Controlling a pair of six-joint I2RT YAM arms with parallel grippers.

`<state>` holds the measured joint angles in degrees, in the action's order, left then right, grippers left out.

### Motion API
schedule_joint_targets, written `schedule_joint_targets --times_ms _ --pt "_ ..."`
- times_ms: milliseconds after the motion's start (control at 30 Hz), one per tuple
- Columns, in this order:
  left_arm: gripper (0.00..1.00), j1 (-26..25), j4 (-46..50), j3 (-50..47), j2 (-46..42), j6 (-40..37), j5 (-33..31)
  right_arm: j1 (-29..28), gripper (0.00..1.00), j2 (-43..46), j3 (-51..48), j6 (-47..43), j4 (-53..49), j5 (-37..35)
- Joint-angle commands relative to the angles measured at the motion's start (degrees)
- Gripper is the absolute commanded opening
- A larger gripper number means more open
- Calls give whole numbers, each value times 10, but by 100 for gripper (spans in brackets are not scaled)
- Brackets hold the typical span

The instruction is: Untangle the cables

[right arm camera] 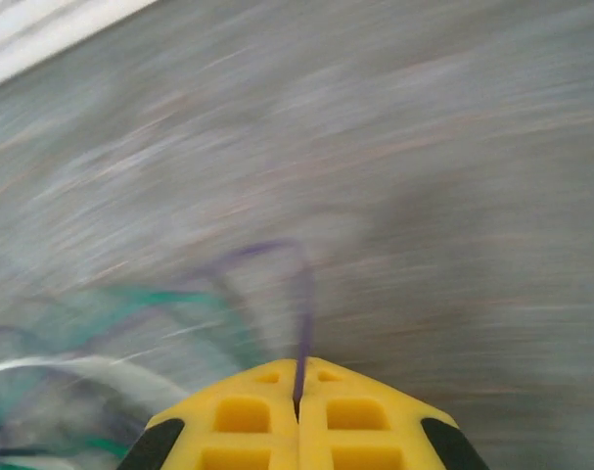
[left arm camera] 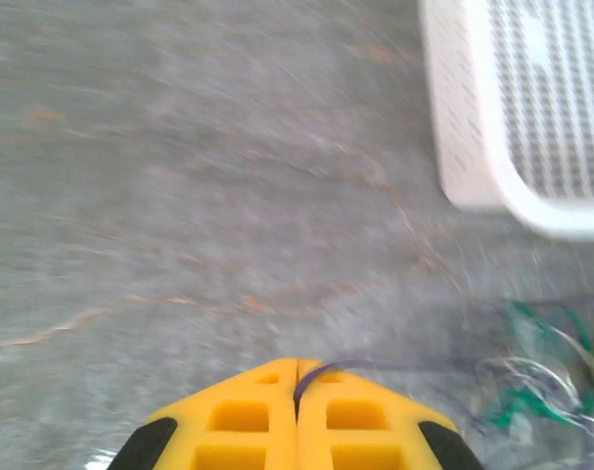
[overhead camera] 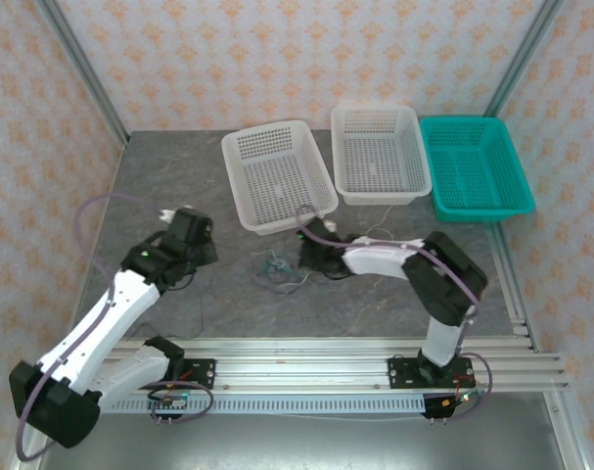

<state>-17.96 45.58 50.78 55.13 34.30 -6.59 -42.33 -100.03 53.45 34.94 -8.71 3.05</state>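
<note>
Cables (overhead camera: 275,266) in front of white basket (overhead camera: 235,186): light, limp, snag-prone. Left gripper (left arm camera: 297,390) and right gripper (right arm camera: 298,384) each pinch the purple cable (right arm camera: 304,294); holds away from the knot probably work best.

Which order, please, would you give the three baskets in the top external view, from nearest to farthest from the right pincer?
1. The left white basket, just beyond the right pincer, which is shut on the purple cable.
2. The middle white basket, further back and to the right.
3. The teal basket, at the far right of the row.
</note>
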Motion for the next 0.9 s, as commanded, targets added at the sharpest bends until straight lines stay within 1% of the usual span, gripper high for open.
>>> schedule_joint_targets --times_ms 0,67,133,200,267,400,467,567,600,633,700,733,767,833,867 --pt "0 96 78 16 -39 0 -31 96 0 73 -82 64 -77 -97" --pt "0 147 74 13 -53 -9 -12 152 0 125 -127 77 -86 -111" --pt "0 185 68 10 -51 -17 14 194 0 171 -155 85 -98 -129" --pt "0 212 62 8 -39 -22 42 228 0 209 -174 86 -105 -133" --pt "0 223 54 8 -28 -23 58 258 0 239 -184 84 -115 -138" --pt "0 236 53 11 -14 -24 56 319 0 286 -193 89 -137 -145" --pt "0 254 56 13 -13 -27 59 360 0 319 -203 93 -139 -134" --pt "0 281 57 16 -17 -34 70 398 0 369 -208 83 -147 -126" --pt "0 283 56 17 -17 -34 81 400 0 379 -206 74 -147 -124" --pt "0 283 51 17 -16 -49 98 400 0 387 -206 58 -139 -105" --pt "0 278 27 8 -12 -61 157 392 0 393 -218 39 -100 -37" --pt "0 266 4 -2 -11 -65 191 380 0 389 -223 34 -78 -4" --pt "0 246 -10 -11 -9 -64 205 358 0 383 -225 31 -69 11" --pt "0 194 -14 -13 -3 -65 179 322 1 369 -225 25 -71 5" --pt "0 170 -12 -10 1 -67 166 315 5 362 -227 26 -72 5"
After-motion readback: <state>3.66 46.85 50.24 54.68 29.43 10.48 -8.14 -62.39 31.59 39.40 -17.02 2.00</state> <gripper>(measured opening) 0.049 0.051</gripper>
